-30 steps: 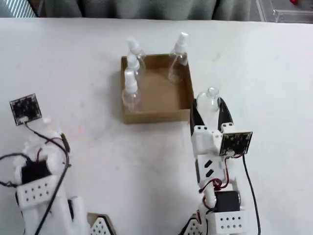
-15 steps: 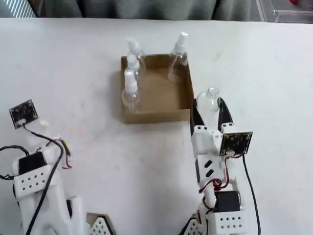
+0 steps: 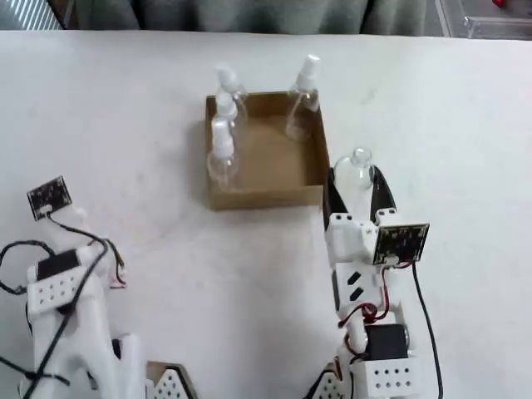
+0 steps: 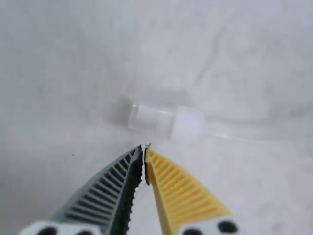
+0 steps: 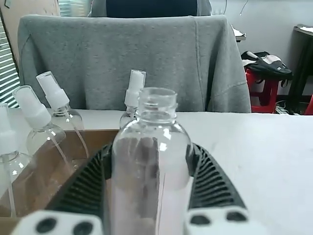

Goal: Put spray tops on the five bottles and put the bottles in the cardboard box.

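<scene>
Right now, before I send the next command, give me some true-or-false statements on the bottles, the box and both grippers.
1. The right gripper holds a clear plastic bottle with no spray top. True.
2. The left gripper is clamped on the white spray top. False: its jaws are shut on nothing, and the top lies on the white table just beyond the tips.
3. All five bottles stand in the brown cardboard box. False: four capped bottles stand in it, and the fifth is held outside, beside the box.
4. The held bottle is upright. True.
</scene>
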`<state>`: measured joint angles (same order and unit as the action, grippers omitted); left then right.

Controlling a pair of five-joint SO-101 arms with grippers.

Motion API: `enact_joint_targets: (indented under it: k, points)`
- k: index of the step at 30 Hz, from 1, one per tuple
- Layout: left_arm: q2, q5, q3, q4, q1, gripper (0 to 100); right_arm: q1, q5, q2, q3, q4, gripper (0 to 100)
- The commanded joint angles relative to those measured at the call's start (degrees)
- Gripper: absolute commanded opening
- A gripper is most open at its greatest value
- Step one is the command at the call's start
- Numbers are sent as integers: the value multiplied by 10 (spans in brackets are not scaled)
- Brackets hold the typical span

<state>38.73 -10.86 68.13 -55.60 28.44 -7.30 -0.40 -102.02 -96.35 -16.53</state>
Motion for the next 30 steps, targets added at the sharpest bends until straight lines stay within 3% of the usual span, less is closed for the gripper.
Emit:
enact_joint_targets:
  k: [1,6,11,14,24,30]
  points:
    - [-106,-8,-75,11,16,23,-4,-1,-10,-5,-2,19]
    - [-217,-9,-155,14,47,22,0,-1,-10,-5,-2,19]
    - [-314,-9,-188,71,46,22,-5,-2,-10,-5,-15,19]
    - [-355,-9,-227,54,49,22,-4,-2,-10,-5,-14,19]
    - [-371,-68,-287,48,44,21,0,-2,-10,-5,-13,19]
    - [-371,-140,-322,48,23,23,0,-2,-10,-5,-13,19]
